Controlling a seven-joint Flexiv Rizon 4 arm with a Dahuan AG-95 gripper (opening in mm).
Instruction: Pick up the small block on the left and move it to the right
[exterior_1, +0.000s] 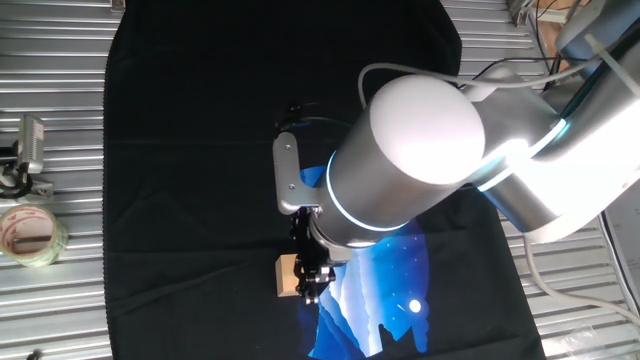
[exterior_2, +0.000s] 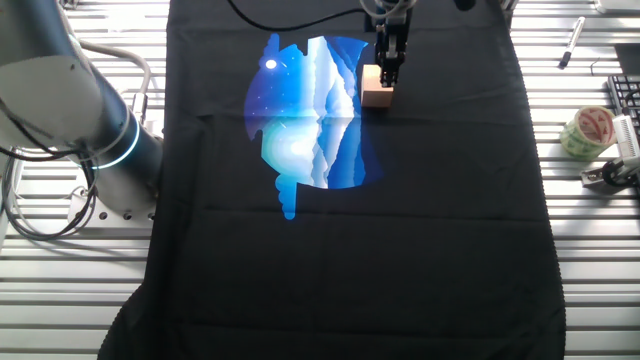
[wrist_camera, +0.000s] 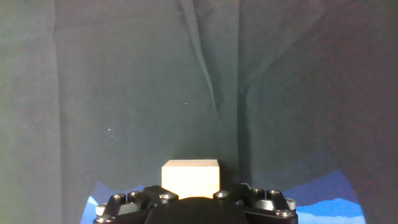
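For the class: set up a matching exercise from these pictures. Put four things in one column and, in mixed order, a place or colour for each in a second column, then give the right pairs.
Column one:
1. small light tan wooden cube
2. clear tape roll with red print
3. black cloth
4. blue and white mountain print

Column two:
A. spread over the ribbed metal table
B. at the tips of the black two-finger gripper
C. off the cloth, on bare metal
D. printed on the cloth, beside the cube

Pairs: 1-B, 2-C, 3-A, 4-D

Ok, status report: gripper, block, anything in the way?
Gripper down at the wooden block; grip unconfirmed. Block on black cloth beside blue print. Tape roll off to the side.
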